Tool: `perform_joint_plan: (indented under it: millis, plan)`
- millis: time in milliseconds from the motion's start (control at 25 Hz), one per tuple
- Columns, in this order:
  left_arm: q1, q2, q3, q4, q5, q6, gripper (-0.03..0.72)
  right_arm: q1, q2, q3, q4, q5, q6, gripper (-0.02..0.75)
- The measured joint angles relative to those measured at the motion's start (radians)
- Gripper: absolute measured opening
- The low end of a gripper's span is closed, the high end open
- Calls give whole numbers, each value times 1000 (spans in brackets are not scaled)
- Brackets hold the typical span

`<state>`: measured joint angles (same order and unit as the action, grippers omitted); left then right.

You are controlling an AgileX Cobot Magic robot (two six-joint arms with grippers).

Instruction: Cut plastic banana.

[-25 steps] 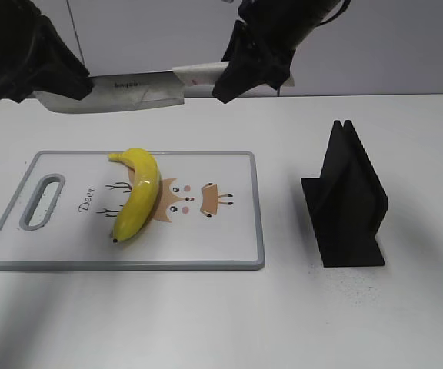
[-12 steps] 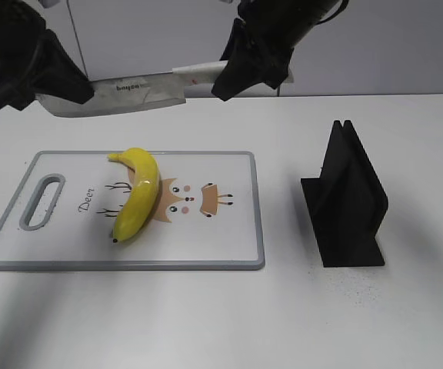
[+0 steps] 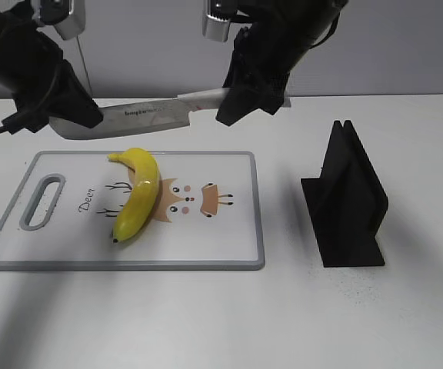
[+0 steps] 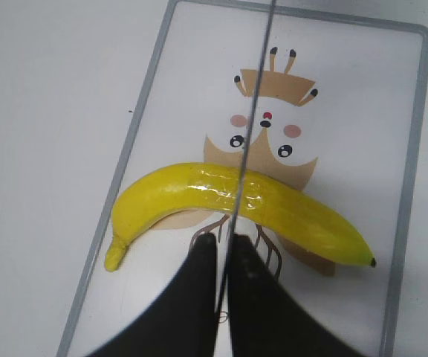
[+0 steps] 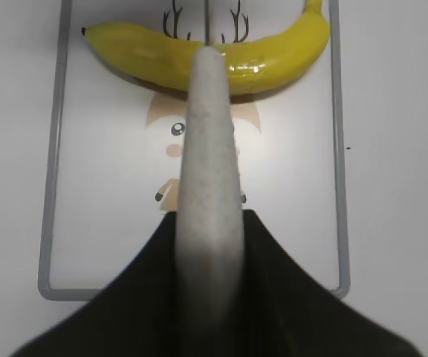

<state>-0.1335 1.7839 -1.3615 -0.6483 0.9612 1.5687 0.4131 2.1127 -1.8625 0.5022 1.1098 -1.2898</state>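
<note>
The plastic banana (image 3: 138, 192) lies curved on the white cutting board (image 3: 229, 238), across its deer picture. It also shows in the left wrist view (image 4: 199, 197) and the right wrist view (image 5: 270, 48). A knife (image 3: 141, 118) hangs level above the board's far edge. My left gripper (image 3: 75, 115) is shut on the blade's tip end; its jaws (image 4: 225, 249) pinch the thin blade (image 4: 255, 111), which crosses above the banana. My right gripper (image 3: 241, 96) is shut on the pale knife handle (image 5: 210, 171), which points at the banana's middle.
A black knife stand (image 3: 348, 200) stands upright on the white table, right of the board. The board has a grey rim and a handle slot (image 3: 43, 201) at its left end.
Both grippers have lowered the knife toward the board and banana, keeping it level. The banana and board have not moved.
</note>
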Motion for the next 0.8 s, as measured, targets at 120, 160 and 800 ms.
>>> perform_joint_plan:
  millis: [120, 160, 800]
  plan:
    - [-12, 20, 0, 10, -28, 0, 19, 0, 30, -2, -23, -3, 14, 183]
    - [-19, 25, 0, 15, -37, 0, 19, 0, 41, -2, -32, -5, 17, 183]
    - [-92, 92, 109, 85, -230, -100, 19, 26, 149, -4, -158, -5, 80, 186]
